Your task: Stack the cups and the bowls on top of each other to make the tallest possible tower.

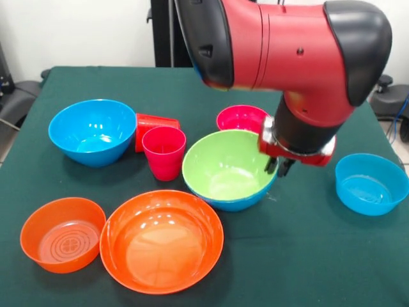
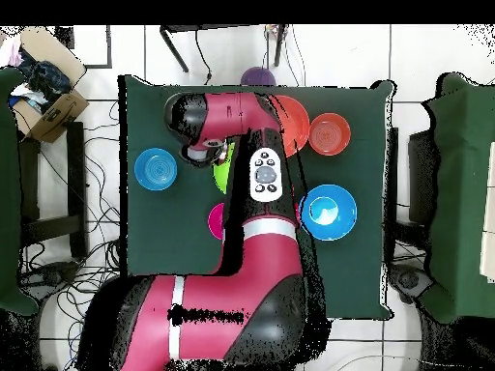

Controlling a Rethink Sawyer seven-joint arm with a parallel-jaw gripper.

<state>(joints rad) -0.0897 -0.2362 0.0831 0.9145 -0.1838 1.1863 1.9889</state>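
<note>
- Two cups: pink cup (image 1: pixel 164 152) upright, red cup (image 1: pixel 152 126) lying behind it.
- Seven bowls on the desk (image 1: pixel 307 256); green bowl (image 1: pixel 225 167) nested in a blue one.
- End effector (image 1: pixel 282 166) hangs at the green bowl's rim, nearly clenched; whether it holds it cannot be told.

A green-clothed table (image 2: pixel 358 193) stands on a white tiled floor (image 2: pixel 97 58) strewn with cables (image 2: pixel 82 280).

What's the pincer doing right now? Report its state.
Pincer: fingers close together at the rim of the green bowl; whether it grips the rim cannot be told.
</note>
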